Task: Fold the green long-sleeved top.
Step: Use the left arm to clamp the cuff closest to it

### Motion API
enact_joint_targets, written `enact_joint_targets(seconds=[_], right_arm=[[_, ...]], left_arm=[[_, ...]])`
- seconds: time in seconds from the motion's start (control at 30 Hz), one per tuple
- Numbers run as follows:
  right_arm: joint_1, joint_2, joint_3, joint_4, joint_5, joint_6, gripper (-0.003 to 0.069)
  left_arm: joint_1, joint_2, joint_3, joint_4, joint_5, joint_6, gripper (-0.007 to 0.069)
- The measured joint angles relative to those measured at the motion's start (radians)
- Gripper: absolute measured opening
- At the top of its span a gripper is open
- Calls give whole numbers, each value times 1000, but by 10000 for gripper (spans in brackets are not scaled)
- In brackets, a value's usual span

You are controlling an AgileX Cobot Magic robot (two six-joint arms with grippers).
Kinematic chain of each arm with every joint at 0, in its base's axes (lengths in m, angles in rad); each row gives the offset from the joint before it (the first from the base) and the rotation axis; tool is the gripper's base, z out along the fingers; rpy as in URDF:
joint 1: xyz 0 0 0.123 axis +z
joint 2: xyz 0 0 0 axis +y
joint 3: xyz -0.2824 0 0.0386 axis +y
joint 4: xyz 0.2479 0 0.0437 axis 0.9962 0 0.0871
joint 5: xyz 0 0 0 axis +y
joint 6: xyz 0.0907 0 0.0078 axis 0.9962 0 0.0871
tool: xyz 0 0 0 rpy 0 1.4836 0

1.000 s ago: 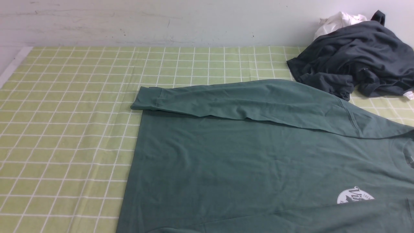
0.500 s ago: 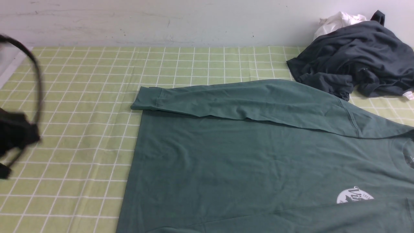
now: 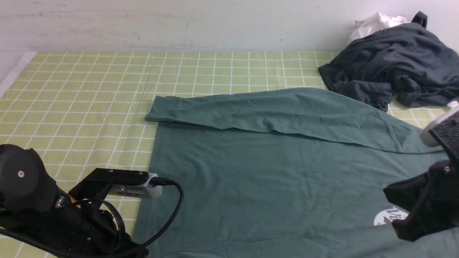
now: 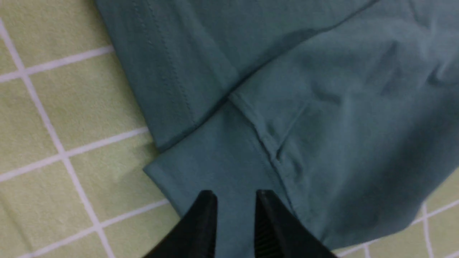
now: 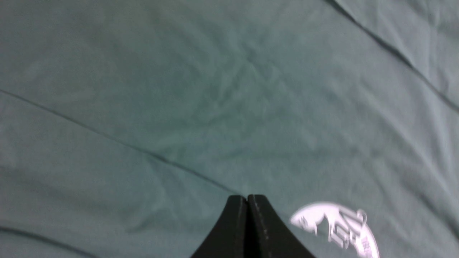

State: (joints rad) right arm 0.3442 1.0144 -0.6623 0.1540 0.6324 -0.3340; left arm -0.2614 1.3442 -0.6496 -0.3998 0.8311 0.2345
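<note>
The green long-sleeved top [image 3: 272,179] lies flat on the checked cloth, its far sleeve [image 3: 265,111] folded across the body with the cuff [image 3: 165,107] to the left. Its white logo [image 3: 389,216] is partly hidden by my right arm [image 3: 430,193]. My left arm [image 3: 53,211] sits at the top's near left corner. In the left wrist view my left gripper [image 4: 235,195] is open over the near sleeve's cuff [image 4: 215,161], nothing between its fingers. My right gripper [image 5: 247,197] is shut and empty over the chest, beside the logo [image 5: 337,225].
A dark charcoal garment [image 3: 394,68] is heaped at the back right with a white cloth [image 3: 373,23] behind it, touching the top's shoulder area. The yellow-green checked tablecloth [image 3: 79,100] shows bare to the left. A pale wall runs along the back.
Both arms have come into the front view, the left at the near left corner and the right over the logo. The left jaws have parted.
</note>
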Motion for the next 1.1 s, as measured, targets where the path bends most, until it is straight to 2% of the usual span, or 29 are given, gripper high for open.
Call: enact_joint_targets(seconds=[0.17,0.27,0.33,0.37,0.47,0.6,0.7,0.93,1.1], right_arm=[[5,6,0,22,-48,0,-15],[5,6,0,49,-51,-1,-15],[5,6,0,61,-54,-1,-15],[5,6,0,62,-57,-1,-15],[5,11,0,64,-62,-1,-15],[5,13,0,66,-65,-1,-15],[5,13,0,66,-65,-1,-15],[5,13,0,66,-66,-5,-15],[5,13,0,54,-66,-5,-15]], left_arm=[[0,70,0,40,-20,-5,375],[0,114,0,46,-51,-19,440],[0,142,0,46,-73,-29,440],[0,151,0,46,-80,-32,433],[0,171,0,47,-98,-33,336],[0,174,-1,30,-103,-25,103],[0,174,-11,11,-99,2,20],[0,160,-168,2,11,65,-4],[0,138,-323,15,157,67,-4]])
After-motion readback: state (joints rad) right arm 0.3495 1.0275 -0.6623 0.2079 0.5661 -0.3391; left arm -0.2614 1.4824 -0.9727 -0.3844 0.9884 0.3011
